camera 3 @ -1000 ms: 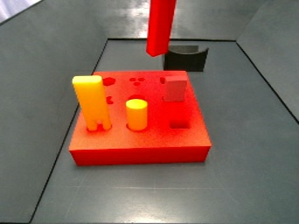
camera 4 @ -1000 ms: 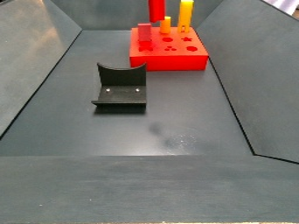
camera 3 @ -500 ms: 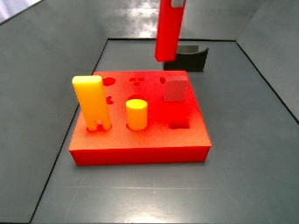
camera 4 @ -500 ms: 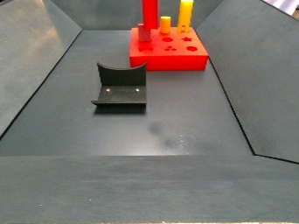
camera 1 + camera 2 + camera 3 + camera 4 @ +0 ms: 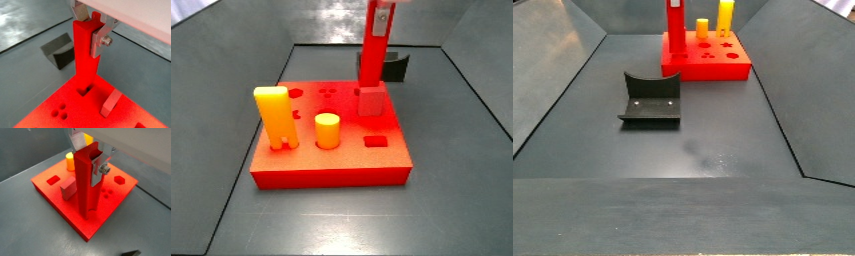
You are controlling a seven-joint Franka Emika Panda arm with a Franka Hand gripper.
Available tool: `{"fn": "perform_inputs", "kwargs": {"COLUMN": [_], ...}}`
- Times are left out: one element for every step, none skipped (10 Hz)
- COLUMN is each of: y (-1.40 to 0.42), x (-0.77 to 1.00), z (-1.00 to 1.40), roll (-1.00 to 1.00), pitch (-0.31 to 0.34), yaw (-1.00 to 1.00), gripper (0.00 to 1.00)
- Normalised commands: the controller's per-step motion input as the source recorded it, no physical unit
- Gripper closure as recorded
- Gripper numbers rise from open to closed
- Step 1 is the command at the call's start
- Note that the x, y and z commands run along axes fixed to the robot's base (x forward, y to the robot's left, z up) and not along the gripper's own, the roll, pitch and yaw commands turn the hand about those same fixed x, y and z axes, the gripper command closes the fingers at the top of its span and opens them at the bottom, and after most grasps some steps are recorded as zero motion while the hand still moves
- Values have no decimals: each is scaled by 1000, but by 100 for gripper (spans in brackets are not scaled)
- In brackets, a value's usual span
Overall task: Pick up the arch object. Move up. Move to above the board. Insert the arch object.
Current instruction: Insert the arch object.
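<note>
While the gripper (image 5: pixel 92 31) hung over the board (image 5: pixel 67 213), its silver fingers (image 5: pixel 101 40) were closed on the top of the arch object (image 5: pixel 86 183), pads pressed against both sides. That red bar stood upright, its lower end reaching the board's top at a hole near the edge, just beside a short red peg (image 5: pixel 68 190). How deep it sat could not be told. In a side view the bar (image 5: pixel 373 50) rose above the board's far edge, with a dark grey block (image 5: pixel 397 66) behind it. Yellow pegs (image 5: pixel 274 118) stood apart from it.
</note>
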Motion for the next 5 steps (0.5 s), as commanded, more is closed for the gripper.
{"fn": "perform_inputs", "kwargs": {"y": [0,0,-43,0,-6], "x": [0,-69,-183,-109,-34], "z": [-51,-200,-340,-303,-297], "roll": [0,34,7,0,-53], "pitch": [0,0,-110,-89,-96], "yaw": [0,0,49,9,0], "gripper": [100,100,100,100,100]}}
